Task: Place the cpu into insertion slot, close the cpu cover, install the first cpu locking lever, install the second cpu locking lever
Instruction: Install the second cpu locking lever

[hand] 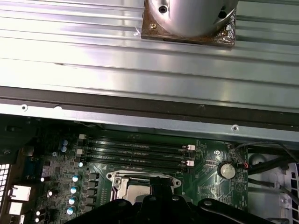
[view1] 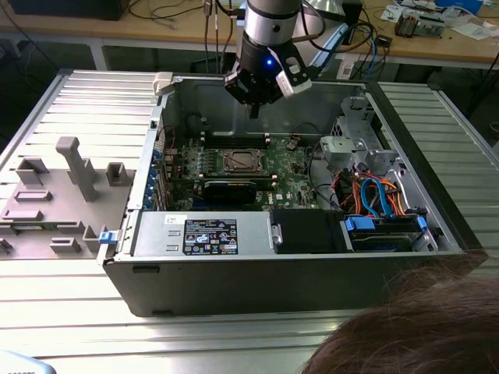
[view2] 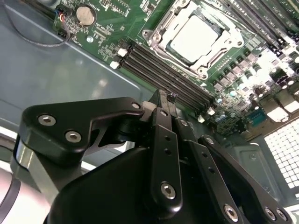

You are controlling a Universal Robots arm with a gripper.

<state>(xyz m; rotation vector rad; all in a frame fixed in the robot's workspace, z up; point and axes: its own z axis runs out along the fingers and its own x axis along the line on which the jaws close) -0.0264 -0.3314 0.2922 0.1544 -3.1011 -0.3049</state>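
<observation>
Your gripper [view1: 254,109] hangs above the open case [view1: 234,273], fingers together, holding nothing. The cpu [view2: 195,38] sits in the insertion slot [view2: 159,39] on the green board [view2: 140,18], with the cpu cover [view2: 219,49] down around it. The label [view1: 210,235] on the near power supply carries print too small to read.

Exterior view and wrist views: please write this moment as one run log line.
gripper: above board, holds nothing | cpu: seated in insertion slot | cpu cover: closed over cpu
</observation>
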